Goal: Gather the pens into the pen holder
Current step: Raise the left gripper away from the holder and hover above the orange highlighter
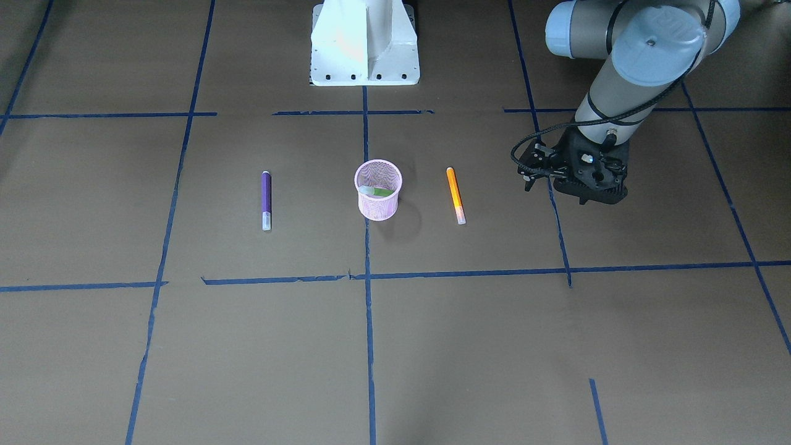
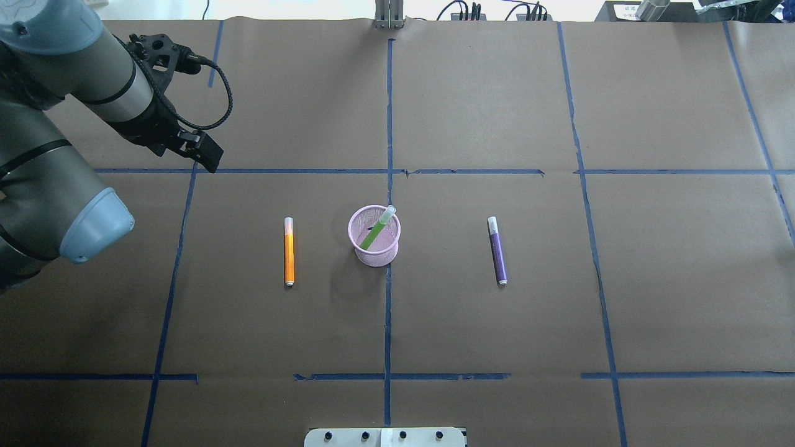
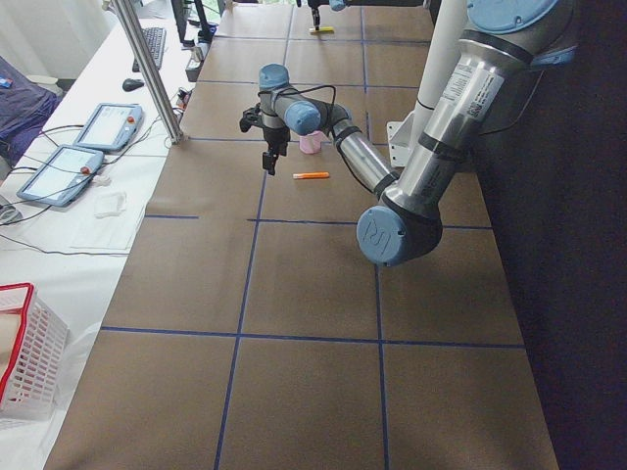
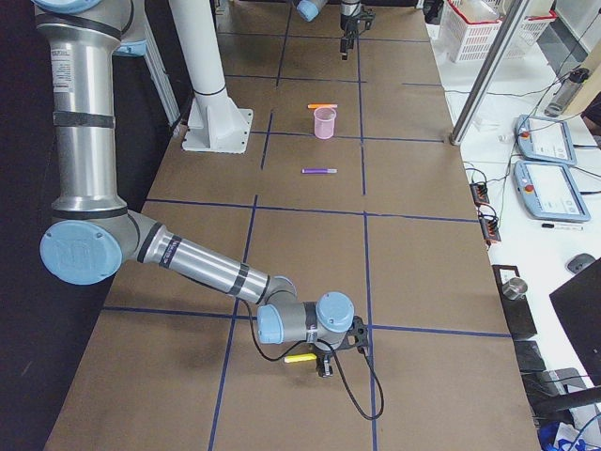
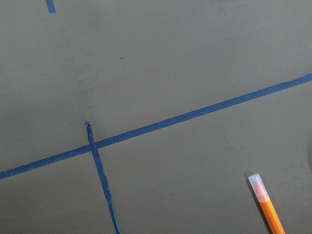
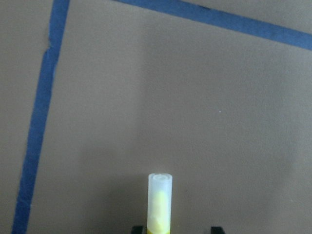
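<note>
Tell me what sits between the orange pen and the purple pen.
The pink mesh pen holder, with the green pen leaning inside it, stands between the orange pen and the purple pen, apart from both. The overhead view shows it plainly.

Left gripper (image 2: 208, 158) aloft, tip downward; right gripper (image 4: 324, 366) low, far out, jaws apart.

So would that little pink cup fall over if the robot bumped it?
Probably it would slide or tip easily: the pink cup is see-through wire mesh, so likely light. The green pen leans inside and pokes past the rim, which may pull it toward that side.
</note>
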Robot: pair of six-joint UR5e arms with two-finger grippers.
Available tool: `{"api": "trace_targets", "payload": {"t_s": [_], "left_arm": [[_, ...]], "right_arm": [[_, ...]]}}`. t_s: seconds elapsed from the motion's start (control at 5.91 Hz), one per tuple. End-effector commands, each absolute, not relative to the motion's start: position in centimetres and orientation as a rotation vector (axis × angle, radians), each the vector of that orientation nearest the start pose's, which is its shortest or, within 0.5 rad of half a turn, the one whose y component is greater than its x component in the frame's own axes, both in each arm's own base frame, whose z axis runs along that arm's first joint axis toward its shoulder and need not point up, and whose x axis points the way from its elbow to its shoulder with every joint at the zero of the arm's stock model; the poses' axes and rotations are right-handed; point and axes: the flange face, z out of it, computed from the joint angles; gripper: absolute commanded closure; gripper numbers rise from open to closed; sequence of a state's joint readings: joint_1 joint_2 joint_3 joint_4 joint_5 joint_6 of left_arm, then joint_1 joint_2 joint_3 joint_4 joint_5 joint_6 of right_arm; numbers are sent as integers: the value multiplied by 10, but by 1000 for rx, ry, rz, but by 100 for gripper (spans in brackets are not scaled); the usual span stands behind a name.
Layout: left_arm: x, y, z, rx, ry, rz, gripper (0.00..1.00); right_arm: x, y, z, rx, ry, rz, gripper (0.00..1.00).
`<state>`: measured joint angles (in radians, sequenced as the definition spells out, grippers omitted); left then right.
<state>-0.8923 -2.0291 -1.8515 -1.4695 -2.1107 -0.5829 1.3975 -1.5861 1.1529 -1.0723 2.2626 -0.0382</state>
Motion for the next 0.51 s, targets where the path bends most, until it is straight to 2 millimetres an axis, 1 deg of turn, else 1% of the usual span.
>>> {"api": "trace_targets", "payload": {"t_s": [0.0,0.34], "left_arm": [[319,-525,289,195,790,263,0],[318,-526,289,195,789,261,0]], "right_arm": [[-14,-459,823,12,-691,-236,52],[-18,-459,823,10,-691,-244,70]]}}
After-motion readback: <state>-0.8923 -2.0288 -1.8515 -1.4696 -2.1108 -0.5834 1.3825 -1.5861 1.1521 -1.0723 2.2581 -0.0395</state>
